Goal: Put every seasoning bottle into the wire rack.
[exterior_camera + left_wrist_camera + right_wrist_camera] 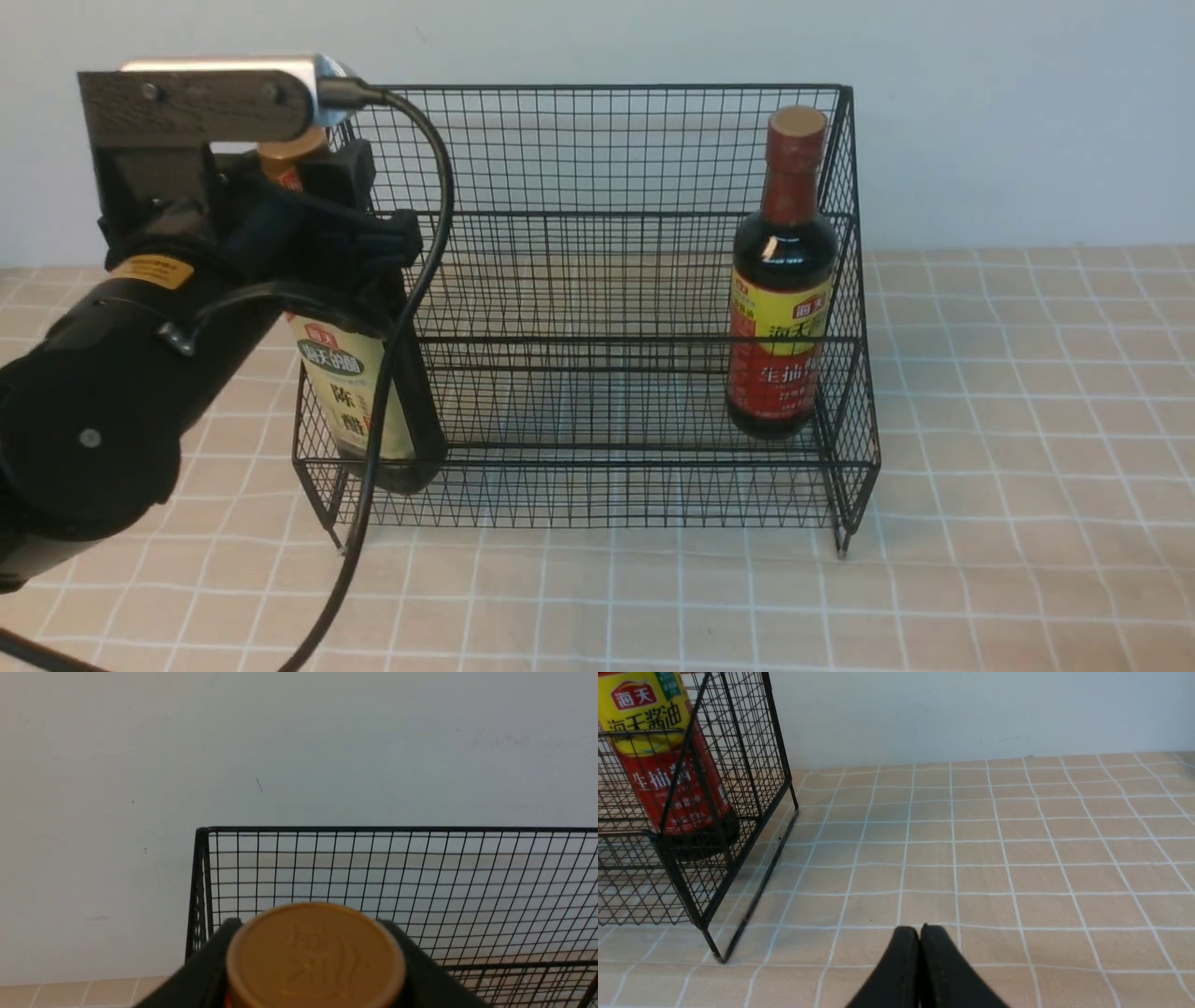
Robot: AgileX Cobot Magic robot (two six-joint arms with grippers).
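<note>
Left claw (310, 201) is clamped partway closed on the neck of the gold-cap bottle (373, 401), just under the cap; the left wrist view shows the cap (315, 956) with a black finger on each side (205, 975). The bottle hangs upright at the left end of the wire rack (607, 149), apparently in the lower front tier; can't tell whether its base sits on the mesh. Right claw (920, 931) is closed tight, holds nothing, and is low over the desk (1017, 858), well away from the rack. The round bottle (782, 280) stands upright inside the rack at the right end, so I judge only the left bottle's release is left. Risks: letting go before the base is seated could drop or tip the bottle against the sloping side wire; pulling the claw out at an angle could drag the neck and topple it; the black cable (415, 299) hanging across the rack front could snag the mesh and shift the rack. Writing: the gold-cap bottle's cream label has a 海天 logo and 陈醋; the round bottle's (658, 756) yellow band reads 海天酱油, its red part 生抽, smaller print unreadable.
</note>
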